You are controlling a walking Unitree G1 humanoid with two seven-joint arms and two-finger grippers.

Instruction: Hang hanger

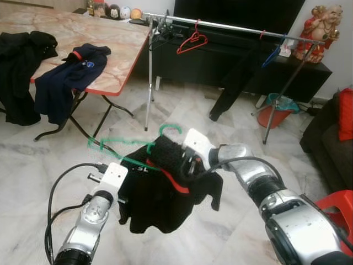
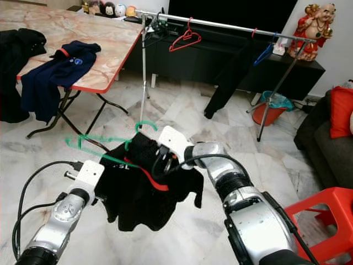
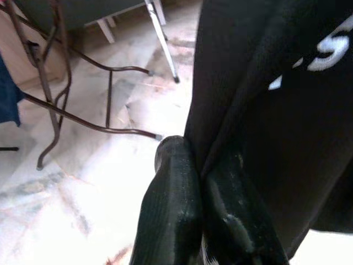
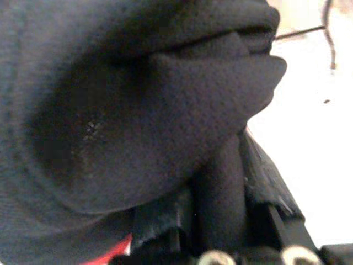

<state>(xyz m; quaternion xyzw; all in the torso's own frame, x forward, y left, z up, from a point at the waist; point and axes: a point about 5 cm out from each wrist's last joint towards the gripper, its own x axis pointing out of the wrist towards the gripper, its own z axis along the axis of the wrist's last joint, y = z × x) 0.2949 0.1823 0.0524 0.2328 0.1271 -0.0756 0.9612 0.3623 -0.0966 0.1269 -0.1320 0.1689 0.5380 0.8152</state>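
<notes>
A green plastic hanger (image 1: pixel 118 144) is only half inside a black garment (image 1: pixel 160 201) with red trim and is held above the floor between my two arms. Its hook (image 1: pixel 170 128) points up. My left gripper (image 3: pixel 190 160) is shut on the garment's left edge, the fabric pinched between its fingers. My right gripper (image 1: pixel 179 165) is buried in the garment's collar near the hook, shut with cloth between its fingers (image 4: pixel 218 182). The metal clothes rail (image 1: pixel 231 26) stands farther ahead, across the room.
On the rail hang a red hanger (image 1: pixel 192 43), a blue hanger (image 1: pixel 271 55) and black trousers (image 1: pixel 234 83). A folding table (image 1: pixel 118 38) with a navy shirt (image 1: pixel 71 74) stands at the left. At the right are an orange bucket (image 1: pixel 276 113) and a red stool (image 1: pixel 337 207).
</notes>
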